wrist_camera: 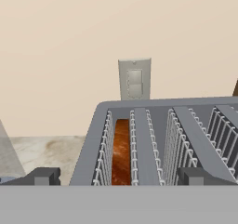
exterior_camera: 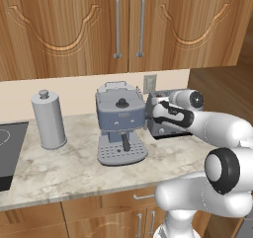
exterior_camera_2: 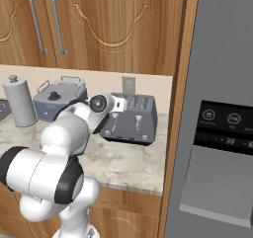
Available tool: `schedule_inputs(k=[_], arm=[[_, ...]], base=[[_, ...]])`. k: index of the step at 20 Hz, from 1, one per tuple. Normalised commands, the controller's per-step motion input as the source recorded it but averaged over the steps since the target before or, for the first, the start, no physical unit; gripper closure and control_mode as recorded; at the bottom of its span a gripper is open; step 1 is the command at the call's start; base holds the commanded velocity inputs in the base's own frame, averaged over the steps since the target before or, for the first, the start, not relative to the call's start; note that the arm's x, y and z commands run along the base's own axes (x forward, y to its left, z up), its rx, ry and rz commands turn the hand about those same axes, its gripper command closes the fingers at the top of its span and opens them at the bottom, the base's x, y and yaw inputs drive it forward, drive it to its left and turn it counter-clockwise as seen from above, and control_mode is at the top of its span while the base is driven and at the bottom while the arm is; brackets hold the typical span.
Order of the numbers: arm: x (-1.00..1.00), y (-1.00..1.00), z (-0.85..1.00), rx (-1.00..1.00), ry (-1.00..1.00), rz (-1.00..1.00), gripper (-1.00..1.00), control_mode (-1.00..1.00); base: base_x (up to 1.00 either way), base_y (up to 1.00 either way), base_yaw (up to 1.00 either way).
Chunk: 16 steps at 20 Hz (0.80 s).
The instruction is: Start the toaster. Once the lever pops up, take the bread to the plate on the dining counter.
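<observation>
The toaster [exterior_camera_2: 141, 119] stands on the wall counter against the back wall, right of the espresso machine; the arm partly covers it [exterior_camera: 173, 132]. In the hand view its top [wrist_camera: 158, 125] shows several wire-lined slots, and the bread [wrist_camera: 122, 148], a brown slice, sits down in the leftmost slot. My gripper [wrist_camera: 120, 176] is open, its two dark fingertips [wrist_camera: 44, 176] spread wide at the toaster's near edge, level with the top. From the base the hand [exterior_camera: 157, 104] hovers at the toaster's left front corner [exterior_camera_2: 118, 106]. The plate and the dining counter are out of view.
A blue-grey espresso machine [exterior_camera: 121, 123] stands just left of the toaster. Farther left are a steel canister [exterior_camera: 48, 119] and a black cooktop [exterior_camera: 7, 153]. A wall outlet [wrist_camera: 135, 79] sits behind the toaster. A grey fridge [exterior_camera_2: 217, 133] walls off the right. Wooden cabinets [exterior_camera: 128, 24] hang overhead.
</observation>
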Motion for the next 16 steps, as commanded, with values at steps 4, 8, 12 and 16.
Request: schedule_inputs(k=[4,8,12,16], arm=[[0.00,0.00,0.00,0.00,0.00,0.00,-1.00,-1.00],[0.00,0.00,0.00,0.00,0.00,0.00,-1.00,-1.00],[0.00,0.00,0.00,0.00,0.00,0.00,-1.00,-1.00],[0.00,0.00,0.00,0.00,0.00,0.00,-1.00,-1.00]], base=[[0.00,0.00,0.00],[0.00,0.00,0.00],[0.00,0.00,0.00],[0.00,0.00,0.00]])
